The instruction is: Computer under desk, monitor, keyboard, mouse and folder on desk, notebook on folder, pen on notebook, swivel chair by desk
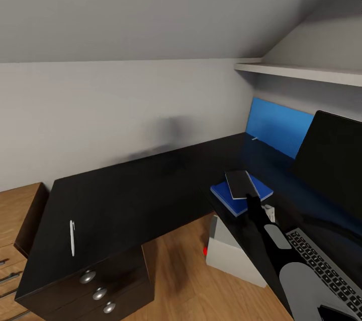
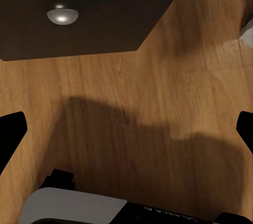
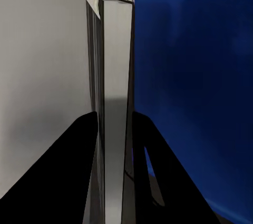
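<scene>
Black right fingers [image 3: 113, 166] pinch the notebook [image 1: 242, 183] by its edge, just over the folder [image 1: 241, 195]: stacking step.
I judge the next move: lower flat, square to the folder, release; then fetch the pen [image 1: 72, 237] lying well apart on the desk [image 1: 130, 195]. Left gripper [image 2: 126, 129] spread, empty, over floor.

Notebook [image 1: 242, 183] above folder [image 1: 241, 195] on desk [image 1: 151, 185], pen [image 1: 72, 238] far left, computer [image 1: 229, 253] beneath

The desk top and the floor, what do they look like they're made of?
The desk top looks like a matt black board, maybe laminate or painted wood: flat, even black, with only a dull sheen. The floor looks like light wood or wood-look planks: warm brown with lengthwise grain and a soft gloss.
</scene>
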Controlling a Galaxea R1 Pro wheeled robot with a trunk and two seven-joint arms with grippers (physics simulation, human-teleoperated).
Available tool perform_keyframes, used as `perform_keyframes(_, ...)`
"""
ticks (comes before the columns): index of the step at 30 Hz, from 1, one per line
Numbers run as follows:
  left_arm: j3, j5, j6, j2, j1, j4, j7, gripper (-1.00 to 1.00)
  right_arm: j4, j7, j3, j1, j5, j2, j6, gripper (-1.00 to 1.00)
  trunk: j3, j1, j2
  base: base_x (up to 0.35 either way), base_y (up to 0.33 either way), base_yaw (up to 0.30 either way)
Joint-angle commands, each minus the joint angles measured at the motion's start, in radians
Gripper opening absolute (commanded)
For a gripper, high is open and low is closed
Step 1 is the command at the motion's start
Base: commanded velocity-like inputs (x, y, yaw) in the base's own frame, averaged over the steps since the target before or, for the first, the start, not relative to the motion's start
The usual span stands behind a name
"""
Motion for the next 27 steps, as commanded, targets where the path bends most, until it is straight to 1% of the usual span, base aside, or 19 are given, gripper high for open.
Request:
perform_keyframes(1,-0.004,0.01,-0.004,0.001,0.0,-0.002,0.007,1.0,0.0,0.004,-0.005,-0.001,-0.009,0.001,0.008,-1.0,-0.001,0.0,-0.001,0.0,0.0,0.0)
perform_keyframes(9,-0.004,0.01,-0.004,0.002,0.0,-0.001,0.007,1.0,0.0,0.004,-0.005,-0.001,-0.008,0.001,0.007,-1.0,-0.001,0.0,-0.001,-0.11,0.0,0.0)
perform_keyframes(27,-0.002,0.009,-0.005,0.003,0.0,-0.001,0.007,1.0,0.0,0.004,-0.004,-0.001,-0.007,0.001,0.005,-1.0,-0.001,0.0,-0.001,-0.006,0.0,0.0)
